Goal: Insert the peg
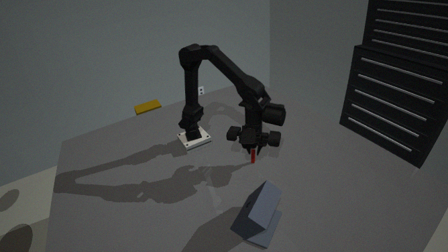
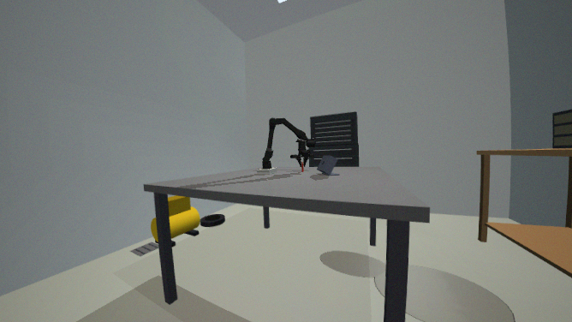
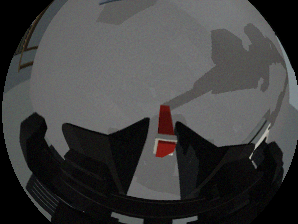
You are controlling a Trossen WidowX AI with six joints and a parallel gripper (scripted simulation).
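A red peg (image 1: 253, 157) (image 2: 302, 168) (image 3: 165, 120) with a pale band near its top stands upright on the table. My gripper (image 1: 253, 153) (image 2: 302, 165) (image 3: 163, 121) points down around the peg, one finger on each side. The fingers are partly open. In the wrist view the peg is close to the right finger, and a gap shows between it and the left finger. The blue-grey sloped panel (image 1: 249, 216) (image 2: 328, 164) stands apart from the peg, with a small dark hole (image 1: 248, 204) in its face. The hole's shape is too small to tell.
The arm's white base plate (image 1: 198, 142) sits on the table (image 1: 322, 201) (image 2: 274, 188), left of the gripper in the top view. A black drawer cabinet (image 1: 385, 97) (image 2: 334, 137) stands beyond the table. The panel has a flat foot (image 1: 268, 234).
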